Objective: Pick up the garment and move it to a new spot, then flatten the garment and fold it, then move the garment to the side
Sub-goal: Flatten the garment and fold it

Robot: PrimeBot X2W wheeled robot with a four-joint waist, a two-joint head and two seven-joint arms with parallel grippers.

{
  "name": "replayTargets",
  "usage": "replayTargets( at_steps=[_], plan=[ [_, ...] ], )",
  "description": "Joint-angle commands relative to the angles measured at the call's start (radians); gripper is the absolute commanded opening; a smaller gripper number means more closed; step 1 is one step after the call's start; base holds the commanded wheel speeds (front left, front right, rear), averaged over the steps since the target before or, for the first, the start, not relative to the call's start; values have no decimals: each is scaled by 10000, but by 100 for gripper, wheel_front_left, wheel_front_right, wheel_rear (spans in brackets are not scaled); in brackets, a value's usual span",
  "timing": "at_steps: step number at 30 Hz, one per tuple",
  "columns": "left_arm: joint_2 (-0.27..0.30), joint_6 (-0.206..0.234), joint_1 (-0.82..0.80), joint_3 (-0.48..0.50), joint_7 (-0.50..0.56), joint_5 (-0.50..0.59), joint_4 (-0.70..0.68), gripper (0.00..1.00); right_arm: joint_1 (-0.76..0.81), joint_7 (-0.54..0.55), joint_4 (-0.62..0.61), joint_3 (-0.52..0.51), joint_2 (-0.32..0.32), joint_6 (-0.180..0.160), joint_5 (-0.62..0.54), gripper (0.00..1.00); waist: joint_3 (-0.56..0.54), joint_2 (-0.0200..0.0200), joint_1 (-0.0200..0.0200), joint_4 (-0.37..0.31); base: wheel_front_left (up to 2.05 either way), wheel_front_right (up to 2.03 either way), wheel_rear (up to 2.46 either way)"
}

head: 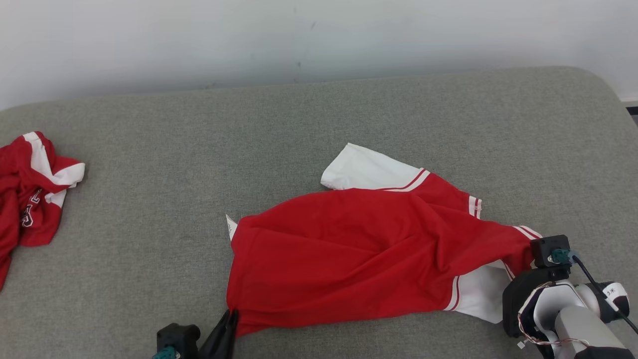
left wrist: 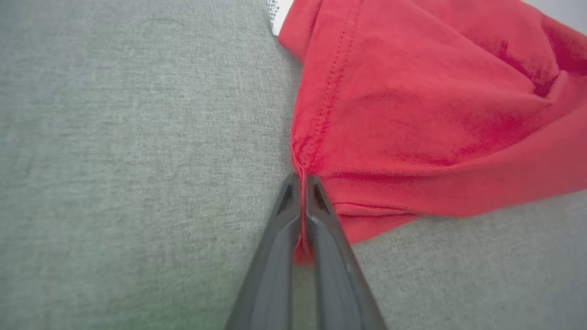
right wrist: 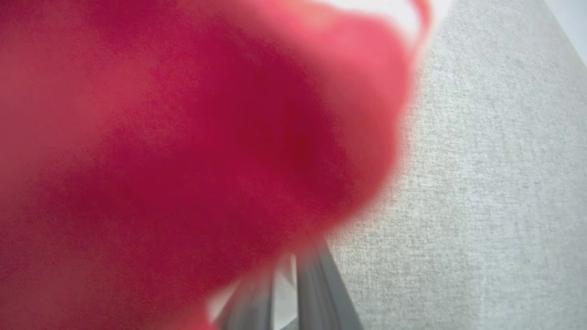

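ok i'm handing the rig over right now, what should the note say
Left tool: shut on the red garment at its near-left hem corner.
Right tool: shut on its right edge, cloth bunched over the fingers.
It lies crumpled mid grey cushion; a second red shirt sits at the far left.
Done: both ends gripped. Left: lift and move, flatten, fold, set aside.

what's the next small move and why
Probably raise both together: the left gripper is shut on a hem corner of the red shirt, the right gripper seems shut on its sleeve end, and it lies rumpled on the grey cushion.
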Motion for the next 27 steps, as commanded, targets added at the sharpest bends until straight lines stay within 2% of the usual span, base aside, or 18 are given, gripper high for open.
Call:
replayTargets(
  at_steps=[1, 6, 12, 15, 18, 23, 27],
  plan=[
    [43, -57, 476, -186, 143, -124, 254, 0, 449, 3, 293, 40, -115, -29, 139, 0, -189, 1, 1, -96, 0, 0, 0],
    [116, -55, 492, -210, 83, -467, -72, 0, 397, -339, 25, -42, -77, -29, 494, 0, -500, 1, 1, -141, 0, 0, 0],
    [202, -36, 470, 53, 61, -1894, -1718, 0, 652, -349, -1464, -602, 232, -28, 2705, 0, -1061, 1, 1, -231, 0, 0, 0],
    [356, -37, 434, 183, 384, -2693, -2768, 0, 858, 95, -2887, -870, 142, -28, 3989, 0, -1307, 1, 1, -342, 0, 0, 0],
    [512, -38, 217, 348, 934, -3396, -3803, 0, 1031, 655, -4371, -1123, 19, -26, 4778, 0, -1451, 1, 1, -489, 0, 0, 0],
    [621, -29, -447, 796, 1991, -4578, -5089, 0, 645, 1721, -6378, -1811, 252, -26, 5573, 0, -1414, 1, 1, -808, 0, 0, 0],
    [626, 135, -1498, 1178, 2862, -5442, -5570, 0, -271, 2586, -7181, -2149, 581, -26, 5740, 0, -989, 1, 1, -1093, 0, 0, 0]
  ],
)
